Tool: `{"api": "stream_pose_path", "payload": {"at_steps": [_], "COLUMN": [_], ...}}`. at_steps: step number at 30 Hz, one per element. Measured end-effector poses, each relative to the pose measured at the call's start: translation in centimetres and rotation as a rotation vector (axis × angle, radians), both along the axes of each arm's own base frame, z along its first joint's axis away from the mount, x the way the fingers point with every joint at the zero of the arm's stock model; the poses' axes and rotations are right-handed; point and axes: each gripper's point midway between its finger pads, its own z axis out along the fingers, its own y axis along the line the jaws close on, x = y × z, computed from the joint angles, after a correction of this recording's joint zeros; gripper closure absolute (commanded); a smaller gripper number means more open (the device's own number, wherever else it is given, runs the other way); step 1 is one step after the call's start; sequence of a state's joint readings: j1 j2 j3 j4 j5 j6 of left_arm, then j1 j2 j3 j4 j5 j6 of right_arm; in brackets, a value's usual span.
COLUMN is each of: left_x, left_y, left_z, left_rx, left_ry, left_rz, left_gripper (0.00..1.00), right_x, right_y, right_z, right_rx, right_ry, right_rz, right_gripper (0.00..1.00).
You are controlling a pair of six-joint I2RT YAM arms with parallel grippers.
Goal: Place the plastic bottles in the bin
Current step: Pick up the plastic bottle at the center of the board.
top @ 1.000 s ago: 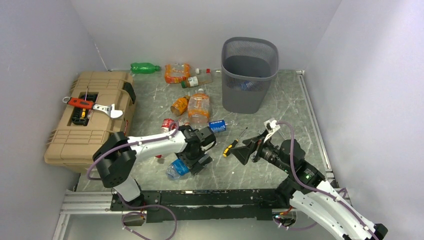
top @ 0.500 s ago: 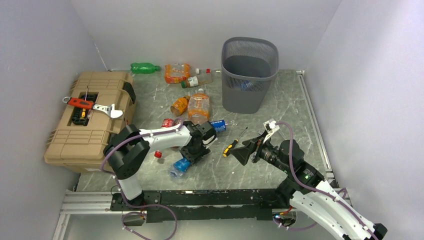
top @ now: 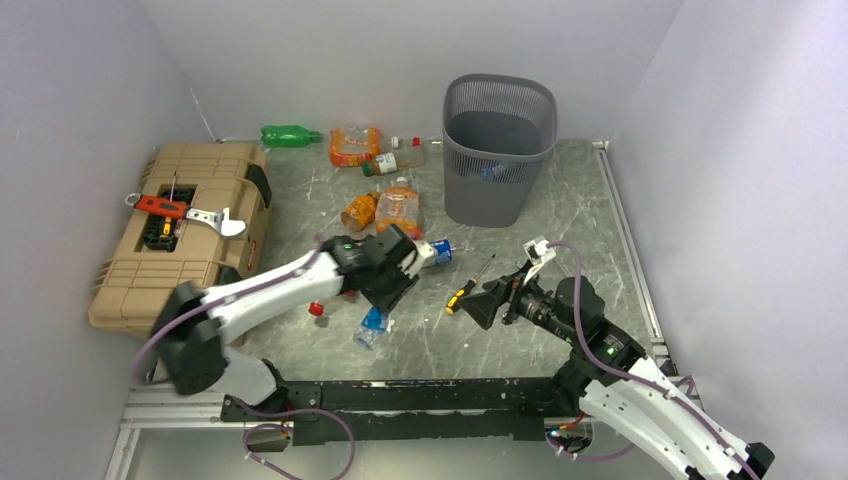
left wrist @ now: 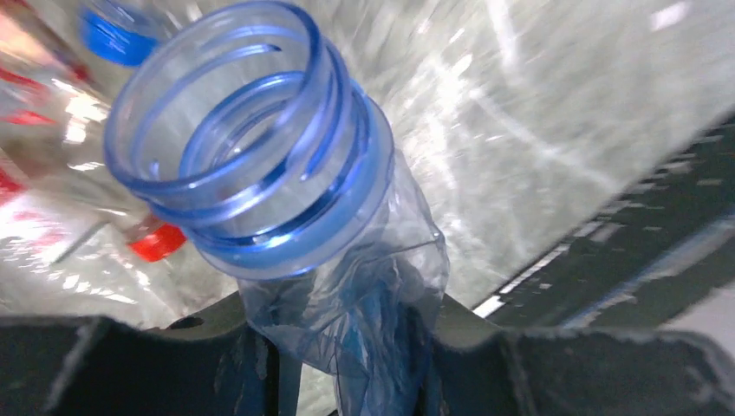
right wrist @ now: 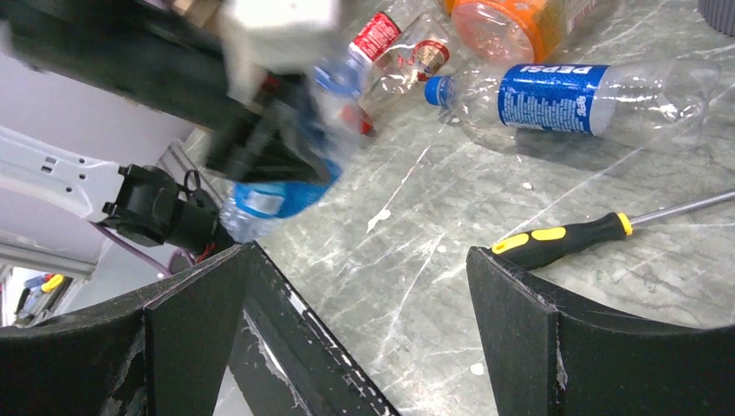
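Left gripper (left wrist: pixel 347 364) is pinched nearly shut on a crumpled bottle (left wrist: pixel 260 165). Bin (top: pixel 498 150) stands well beyond it, to the right. Best carry the bottle high, clear the rim, and release only above the opening.

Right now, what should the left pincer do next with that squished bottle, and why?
Probably lift it straight up. The left pincer is squeezed onto the crumpled bottle, and the bin stands farther back with a tall wall it must clear.
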State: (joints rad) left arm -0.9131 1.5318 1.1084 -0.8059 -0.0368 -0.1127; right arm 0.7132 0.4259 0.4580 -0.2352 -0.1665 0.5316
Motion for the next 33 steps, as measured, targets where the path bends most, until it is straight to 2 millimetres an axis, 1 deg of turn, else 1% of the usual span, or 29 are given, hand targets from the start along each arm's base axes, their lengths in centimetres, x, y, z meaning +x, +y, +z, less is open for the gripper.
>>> {"api": "stream_pose_path", "payload": {"at_steps": [2,3,4,6,7,9,10,11,12,13,15,18,20,22,23,25,27,30,33], "left_x": [0.2,0.1,-0.1,-0.9,-1.4,-2.8,-3.5,-4.1,-4.6,-5.0,-5.5,-6.4,-6.7,-7.2,-7.4,-7.8,-8.0,-8.5,-8.6], "left_y": [-1.0,-1.5,-1.8,-2.1,-2.1,-1.6,-1.1,-0.8,-0.6,-0.6,-0.9,-1.3,-1.6,-1.9,-2.2,-2.7,-3.0,-3.0,-3.0], "left_z": [4.8,7.6,9.8,15.1,17.2,19.9,20.4,20.7,20.6,20.2,18.9,16.6,16.2,16.3,16.7,17.2,17.2,16.6,16.5], "left_rx": [-0.156,-0.249,-0.327,-0.510,-0.597,-0.735,-0.779,-0.820,-0.847,-0.870,-0.890,-0.896,-0.897,-0.897,-0.902,-0.914,-0.920,-0.914,-0.917], "left_ry": [-0.094,-0.150,-0.194,-0.312,-0.371,-0.468,-0.498,-0.527,-0.544,-0.555,-0.553,-0.513,-0.486,-0.453,-0.434,-0.411,-0.387,-0.349,-0.339], "left_rz": [-0.024,-0.046,-0.065,-0.135,-0.167,-0.225,-0.247,-0.266,-0.286,-0.308,-0.344,-0.392,-0.414,-0.439,-0.455,-0.481,-0.499,-0.512,-0.518], "left_gripper": [0.78,0.78,0.79,0.80,0.82,0.83,0.84,0.84,0.85,0.85,0.85,0.85,0.87,0.87,0.87,0.87,0.87,0.87,0.87], "right_x": [0.0,0.0,0.0,0.0,0.0,0.0,0.0,-0.1,0.0,0.0,0.0,-0.5,-1.2,-2.0,-2.4,-2.6,-2.2,-1.7,-1.8], "right_y": [0.2,0.4,0.6,1.2,1.5,2.3,2.6,3.1,3.5,4.0,4.9,6.9,8.4,9.9,10.6,11.5,12.1,12.8,13.4], "right_z": [0.3,0.5,0.9,2.1,3.0,5.2,6.2,7.8,8.8,10.4,13.2,17.1,19.1,20.2,20.3,19.8,18.7,16.8,15.0], "right_rx": [0.013,0.025,0.040,0.087,0.120,0.189,0.219,0.259,0.282,0.312,0.352,0.366,0.357,0.331,0.312,0.277,0.233,0.171,0.115], "right_ry": [0.005,0.007,0.009,0.003,-0.007,-0.033,-0.045,-0.058,-0.068,-0.078,-0.109,-0.153,-0.186,-0.212,-0.221,-0.226,-0.218,-0.194,-0.170], "right_rz": [0.004,0.008,0.015,0.028,0.040,0.067,0.080,0.101,0.117,0.137,0.172,0.235,0.274,0.307,0.320,0.328,0.318,0.308,0.315], "right_gripper": [0.02,0.02,0.02,0.02,0.02,0.03,0.03,0.03,0.04,0.04,0.05,0.06,0.07,0.08,0.09,0.11,0.12,0.14,0.20]}}
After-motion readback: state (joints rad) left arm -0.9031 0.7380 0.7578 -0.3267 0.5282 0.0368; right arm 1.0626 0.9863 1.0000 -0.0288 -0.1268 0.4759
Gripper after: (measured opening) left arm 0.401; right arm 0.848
